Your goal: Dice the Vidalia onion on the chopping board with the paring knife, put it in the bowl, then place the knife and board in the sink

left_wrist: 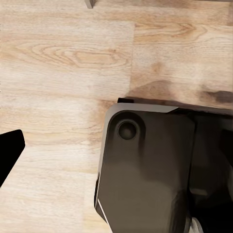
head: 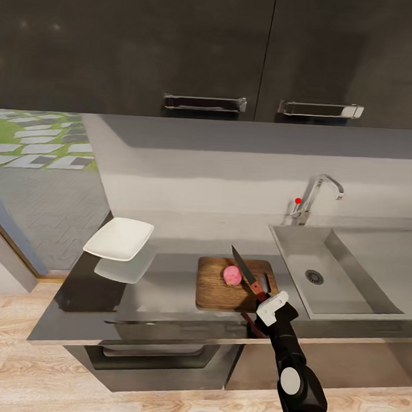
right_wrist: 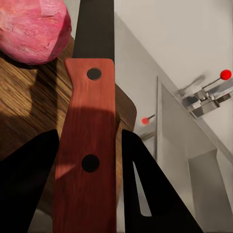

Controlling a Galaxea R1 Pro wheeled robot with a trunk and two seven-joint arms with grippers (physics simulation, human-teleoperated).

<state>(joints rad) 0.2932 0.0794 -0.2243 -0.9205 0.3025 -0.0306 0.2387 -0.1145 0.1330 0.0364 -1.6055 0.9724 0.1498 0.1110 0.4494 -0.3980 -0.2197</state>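
At a kitchen counter point(head: 163, 301), the robot's right hand point(head: 267, 302) is gripping the paring knife point(head: 248, 274) by its reddish-brown handle, its two dark fingers point(right_wrist: 29, 179) pressing against either side of the handle in the right wrist view. The dark blade is pointing away from the robot over the chopping board point(head: 216, 289), passing just beside the pinkish onion point(head: 231, 275), which is sitting whole on the board. In the right wrist view the onion point(right_wrist: 31, 29) is lying close against the blade's edge; whether the two are touching cannot be told. The board is lying flat on the grey counter, right next to the sink point(head: 347, 282), where a chrome faucet point(head: 316, 197) with a red-tipped lever is standing at the back rim. A white bowl point(head: 119, 237) is sitting well apart from the board, toward the counter's far left corner. Dark wall cabinets point(head: 209, 48) with metal handles are hanging above. The left wrist view is looking down on the wooden floor point(left_wrist: 63, 58) and a dark part of the robot's base point(left_wrist: 150, 170); whether the left hand is clenched or released cannot be told.
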